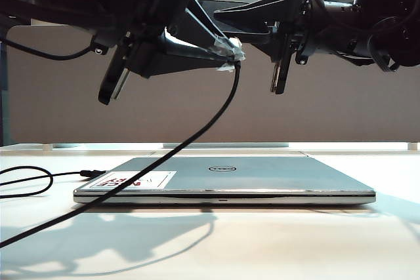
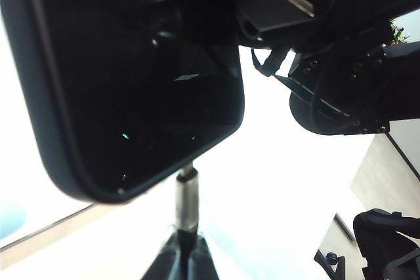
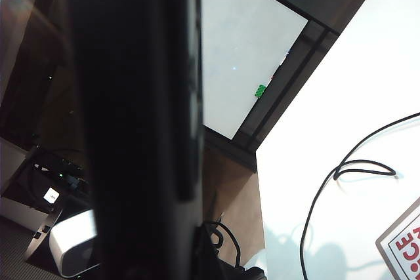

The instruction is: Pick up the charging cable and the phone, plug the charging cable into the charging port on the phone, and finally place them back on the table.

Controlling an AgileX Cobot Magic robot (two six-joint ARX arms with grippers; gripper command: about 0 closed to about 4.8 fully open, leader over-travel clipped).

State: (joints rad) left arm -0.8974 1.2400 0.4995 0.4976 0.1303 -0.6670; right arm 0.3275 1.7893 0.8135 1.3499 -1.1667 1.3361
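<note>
Left pincer [image 1: 230,54]: up above the laptop [image 1: 262,174], clamped tight on the cable [image 1: 197,137] just behind the plug [image 2: 187,198].
Plug: silver tip pressed against the phone's [image 2: 138,83] short edge in the left wrist view; whether it sits inside the port cannot be told from here.
Right pincer [image 1: 279,63]: also high above the laptop, gripping the phone, which is held out roughly level as a broad dark slab.
Phone: in the air, well clear of the laptop lid, underside free on all sides.
Cable: drops from the left pincer, slants across the laptop's front left corner and runs off over the desk [image 1: 275,247]; a second loop lies beside the laptop's left edge.
Laptop: closed, flat, sticker [image 1: 139,179] at its left front corner.
Room: wide open air between the pincers and the laptop lid; bare desk in front of the laptop's front edge, crossed only by the cable.
</note>
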